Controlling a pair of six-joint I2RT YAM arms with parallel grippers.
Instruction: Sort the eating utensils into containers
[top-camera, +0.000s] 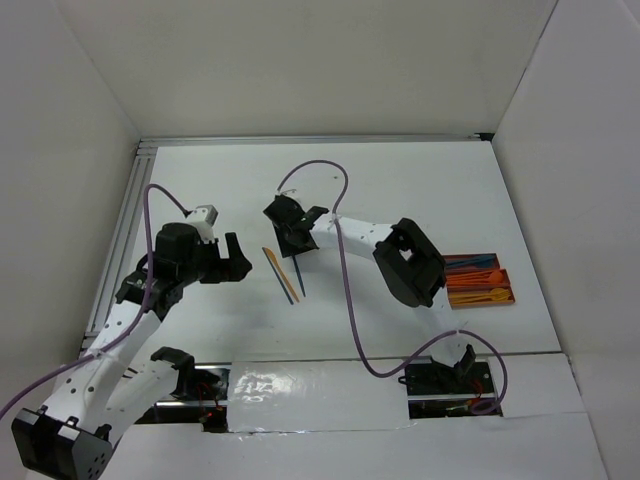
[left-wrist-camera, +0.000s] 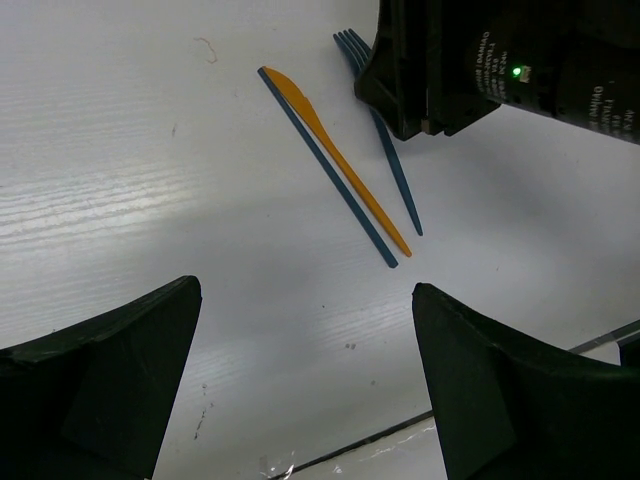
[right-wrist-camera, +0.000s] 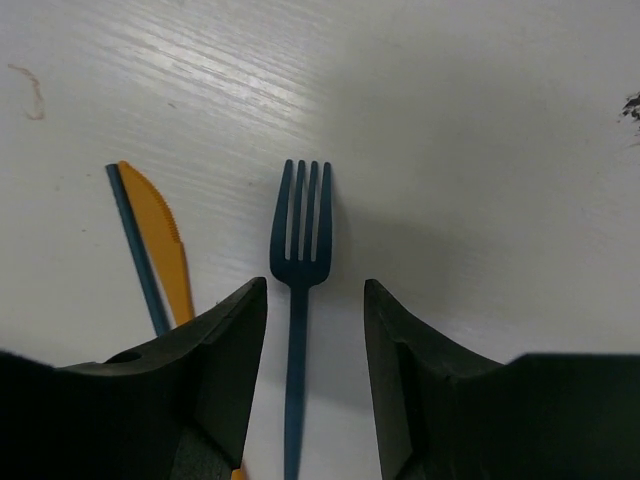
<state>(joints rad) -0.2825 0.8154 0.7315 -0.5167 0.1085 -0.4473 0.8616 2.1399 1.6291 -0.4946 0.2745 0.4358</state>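
Note:
A blue fork (right-wrist-camera: 300, 250) lies flat on the white table, tines pointing away. My right gripper (right-wrist-camera: 315, 285) is low over it, open, one finger on each side of the handle with a gap on both sides. Just left of the fork lie an orange knife (right-wrist-camera: 160, 240) and a thin blue stick (right-wrist-camera: 135, 250), side by side. The overhead view shows the fork (top-camera: 299, 275), the knife (top-camera: 280, 272) and the right gripper (top-camera: 295, 240) mid-table. My left gripper (top-camera: 238, 258) hovers open and empty to their left. The containers (top-camera: 478, 281) sit at the right with orange and blue utensils inside.
The left wrist view shows the knife (left-wrist-camera: 340, 160), the stick (left-wrist-camera: 325, 165) and the fork (left-wrist-camera: 395, 170) ahead of my open left gripper (left-wrist-camera: 305, 290), with the right gripper's black body (left-wrist-camera: 470, 60) over the fork's head. White walls enclose the table.

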